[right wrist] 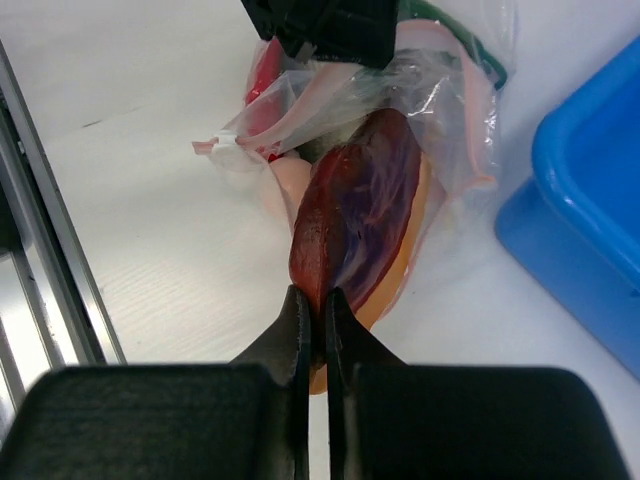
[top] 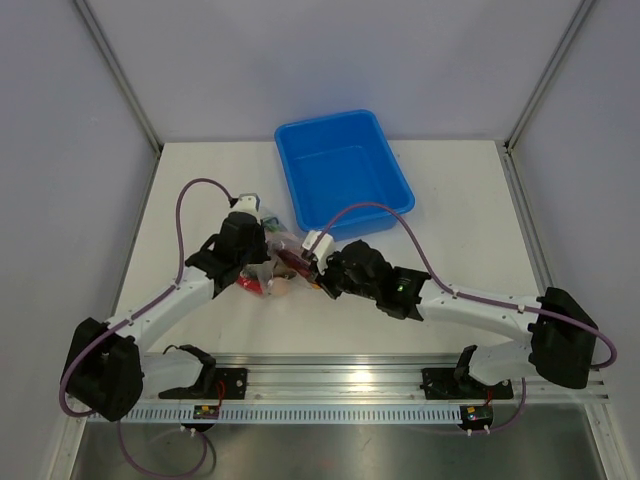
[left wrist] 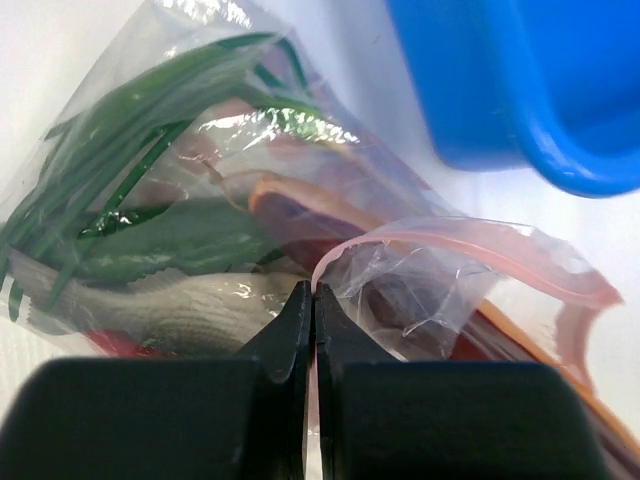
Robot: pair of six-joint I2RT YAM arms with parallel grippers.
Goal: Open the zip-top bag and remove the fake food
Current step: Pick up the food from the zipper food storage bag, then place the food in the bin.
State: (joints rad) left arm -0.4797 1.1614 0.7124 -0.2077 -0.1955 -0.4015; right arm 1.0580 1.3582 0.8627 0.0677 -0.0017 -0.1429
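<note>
The overhead camera gives me bright, even, diffuse light. Only faint, soft shadows lie on the white table (top: 470, 220) under the arms and beside the blue tub (top: 345, 170), and the picture is sharp from edge to edge. On the left wrist camera the bag (left wrist: 200, 200) flashes white glare off its creases, and the left gripper (left wrist: 314, 300), close to the lens, is dark and soft. The right gripper (right wrist: 322, 300) looks equally murky, but the bag's contents beyond it are crisp.
</note>
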